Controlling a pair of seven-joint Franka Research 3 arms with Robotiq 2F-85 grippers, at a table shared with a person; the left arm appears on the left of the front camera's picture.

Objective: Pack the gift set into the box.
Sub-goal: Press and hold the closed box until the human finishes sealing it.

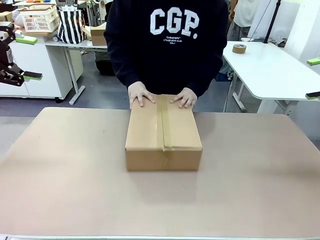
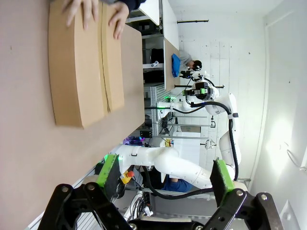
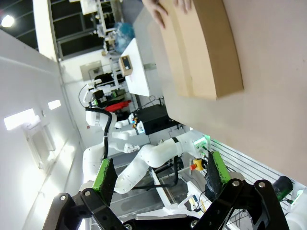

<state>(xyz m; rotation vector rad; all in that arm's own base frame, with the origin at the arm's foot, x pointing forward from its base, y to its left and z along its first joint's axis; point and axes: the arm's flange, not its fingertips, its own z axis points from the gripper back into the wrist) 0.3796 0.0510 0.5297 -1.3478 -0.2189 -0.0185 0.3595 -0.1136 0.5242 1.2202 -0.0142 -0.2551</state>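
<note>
The box (image 1: 162, 132) lies shut in the middle of the table, a strip of brown tape running along its top seam. A person in a dark sweatshirt rests both hands (image 1: 141, 95) on its far edge. The gift set is out of view. My left gripper (image 1: 28, 57) hangs open at the far left edge, well away from the box. My right gripper (image 1: 313, 78) hangs open at the far right edge. In the left wrist view the open gripper (image 2: 166, 175) holds nothing, with the box (image 2: 81, 67) far off. The right wrist view shows an empty open gripper (image 3: 160, 171) and the box (image 3: 204, 48).
The tan table (image 1: 75, 175) spreads wide on all sides of the box. Behind on the right, a white table (image 1: 270, 70) carries a roll of tape (image 1: 239, 48). Behind on the left are a white basket (image 1: 40, 20), a striped bag (image 1: 70, 25) and a small carton (image 1: 97, 34).
</note>
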